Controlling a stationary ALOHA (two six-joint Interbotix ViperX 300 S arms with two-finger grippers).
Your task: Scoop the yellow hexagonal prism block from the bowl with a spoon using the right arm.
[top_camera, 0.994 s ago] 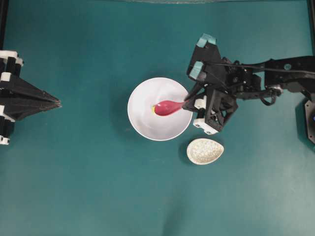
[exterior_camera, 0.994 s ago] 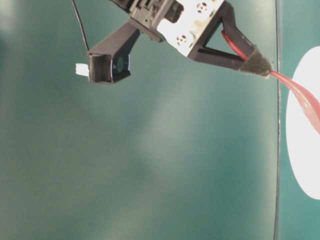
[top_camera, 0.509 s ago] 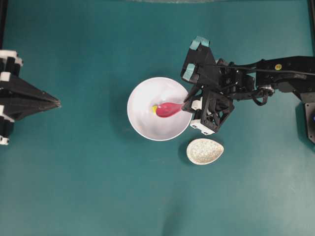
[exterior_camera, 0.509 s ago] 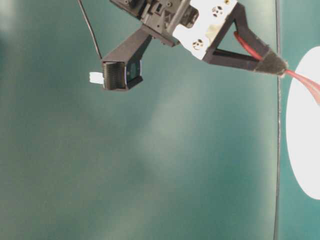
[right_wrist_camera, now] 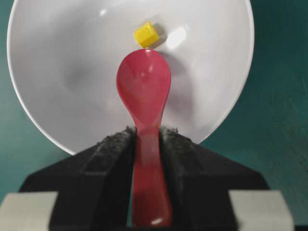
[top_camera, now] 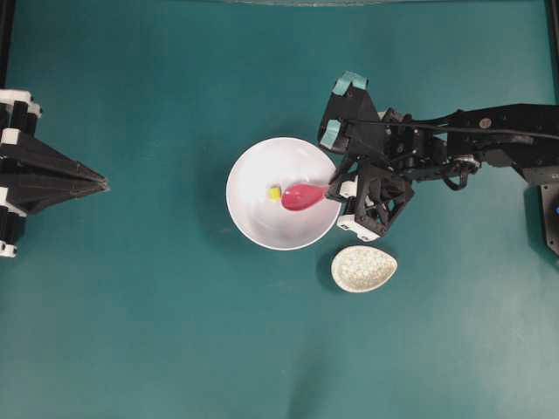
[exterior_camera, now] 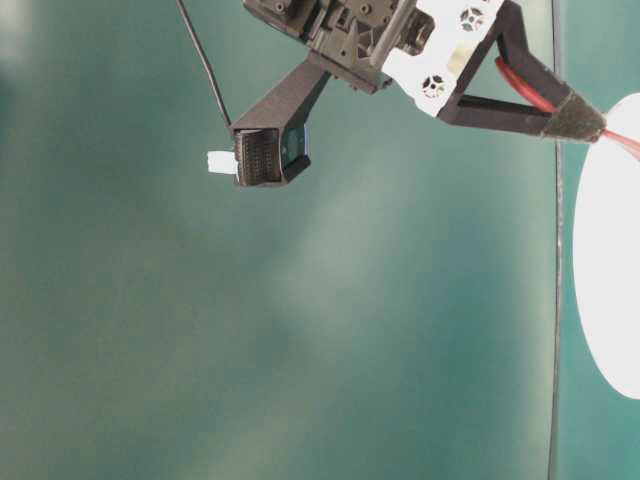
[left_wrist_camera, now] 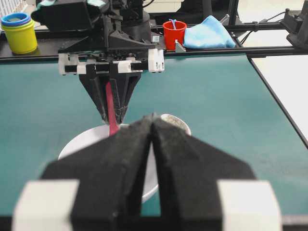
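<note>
Spoon [right_wrist_camera: 144, 91] clamped in right gripper [right_wrist_camera: 147, 139], scoop inside white bowl [top_camera: 253, 223].
R jaws pinch the pink-red handle, narrow gap, scoop empty. Yellow hexagonal block [right_wrist_camera: 146, 34] sits on bowl floor just off the spoon tip at 12 o'clock in wrist view, abt touching. Speckled oval rest [top_camera: 364, 268] lies at bowl's 4 o'clock. Left gripper [left_wrist_camera: 153, 126] parked w/ jaws together, nothing held.

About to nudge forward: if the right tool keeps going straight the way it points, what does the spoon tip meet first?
Most likely the yellow block, lying just beyond the spoon tip inside the bowl. The right tool points right at it, though the spoon's height above the bowl floor is unclear.
</note>
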